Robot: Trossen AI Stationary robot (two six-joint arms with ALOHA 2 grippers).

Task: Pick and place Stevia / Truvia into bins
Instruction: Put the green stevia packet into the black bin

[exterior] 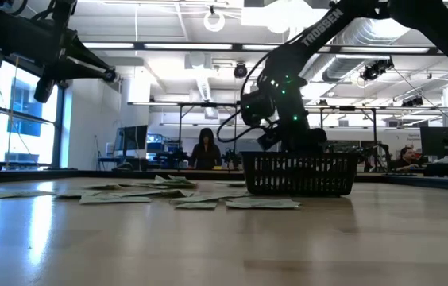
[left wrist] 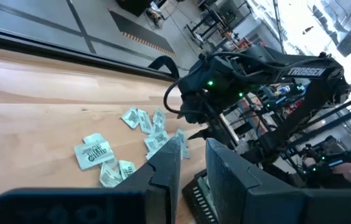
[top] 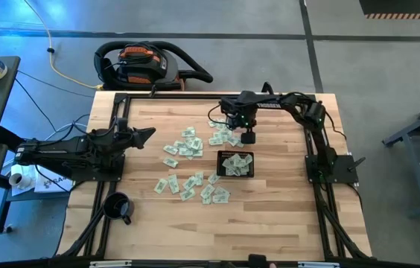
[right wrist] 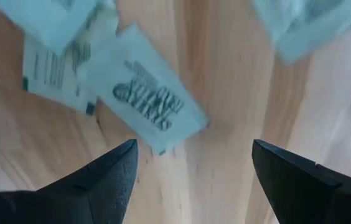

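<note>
Pale green and white Stevia / Truvia sachets (top: 188,145) lie flat and scattered over the middle of the wooden table. More of them lie toward the near edge (top: 195,186). The bin, a small black mesh basket (top: 220,165), stands right of centre with a few sachets inside. My right gripper (top: 248,138) hangs just beyond the basket's far side, pointing down. It is open wide (right wrist: 193,149) over a printed sachet (right wrist: 157,102) and bare wood. My left gripper (top: 149,134) waits above the table's left part, roughly level. Its fingers (left wrist: 193,155) stand a little apart with nothing between them.
A round black mug (top: 118,207) stands near the table's near left corner. A black and orange vacuum cleaner (top: 147,63) sits on the floor beyond the far edge. In the low view a person (exterior: 206,149) shows far behind the table.
</note>
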